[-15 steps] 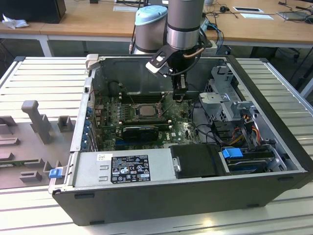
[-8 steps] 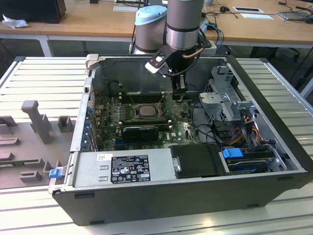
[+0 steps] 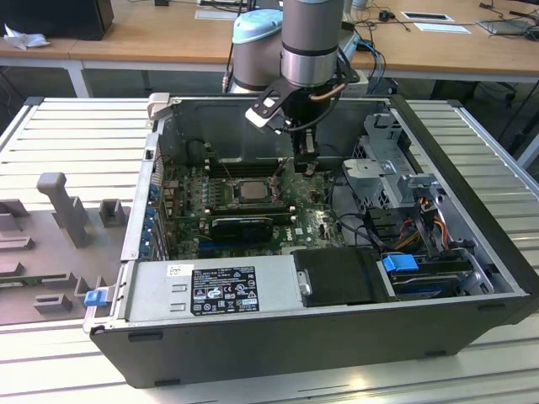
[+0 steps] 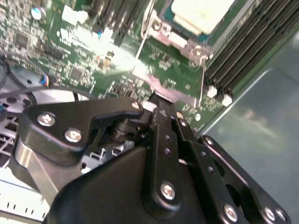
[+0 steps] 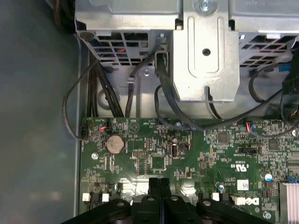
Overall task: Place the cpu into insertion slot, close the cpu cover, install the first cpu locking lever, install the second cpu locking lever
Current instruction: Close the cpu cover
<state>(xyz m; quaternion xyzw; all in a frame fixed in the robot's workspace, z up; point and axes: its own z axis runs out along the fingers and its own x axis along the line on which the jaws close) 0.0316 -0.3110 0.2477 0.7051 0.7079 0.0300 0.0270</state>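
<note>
Silvery cpu (image 3: 250,190), closed claw (image 3: 308,170) near, toward exterior view's right

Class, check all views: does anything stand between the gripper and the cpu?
The raised cpu cover does. The gripper hangs low over the motherboard, to the exterior view's right of the cpu, with the raised cover between them.

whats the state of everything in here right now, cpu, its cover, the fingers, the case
thin silvery cpu cover frame: open, standing up tilted toward the gripper
small square cpu with pale metal top: seated, top uncovered
black gripper: fingers shut with nothing between them, low over the green motherboard
dark computer case: lying on its side, side panel off, inside exposed
</note>
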